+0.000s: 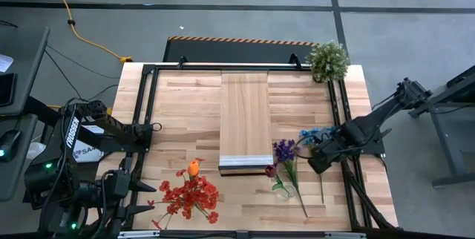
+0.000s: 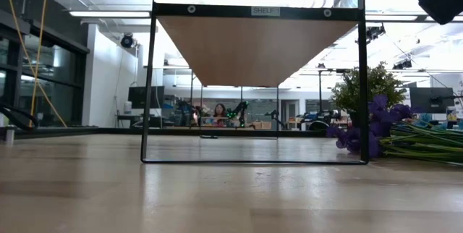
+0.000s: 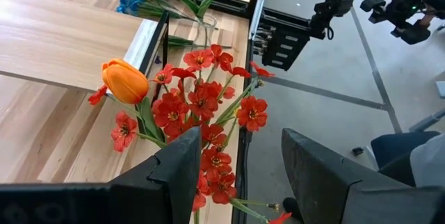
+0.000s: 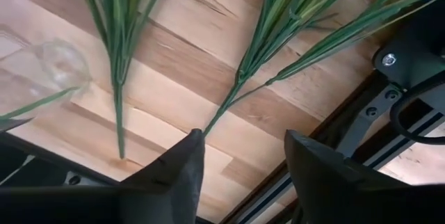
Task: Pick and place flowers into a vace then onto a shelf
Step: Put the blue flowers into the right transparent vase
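Thin green-stemmed flowers (image 4: 240, 78), perhaps plastic, on slatted wooden tabletop (image 4: 208, 43)

Bench (image 1: 185, 113): light wood, slatted in pale and honey tones, framed in black. Shelf (image 1: 245, 113): light wood with a pale grey-white front edge. Flowers (image 1: 189, 194) at 7 o'clock: red blooms, one orange tulip (image 1: 194, 168). Flowers at 4 o'clock: purple (image 1: 283, 150), blue (image 1: 313, 133), dark maroon (image 1: 270, 171), green stems. Potted plant (image 1: 328, 59) at 1 o'clock: pale green. Arms: dark.

arms: dark, jointed | left arm (image 1: 89, 131): white lettering | hand fingers (image 4: 174, 175): dark, wedge-shaped
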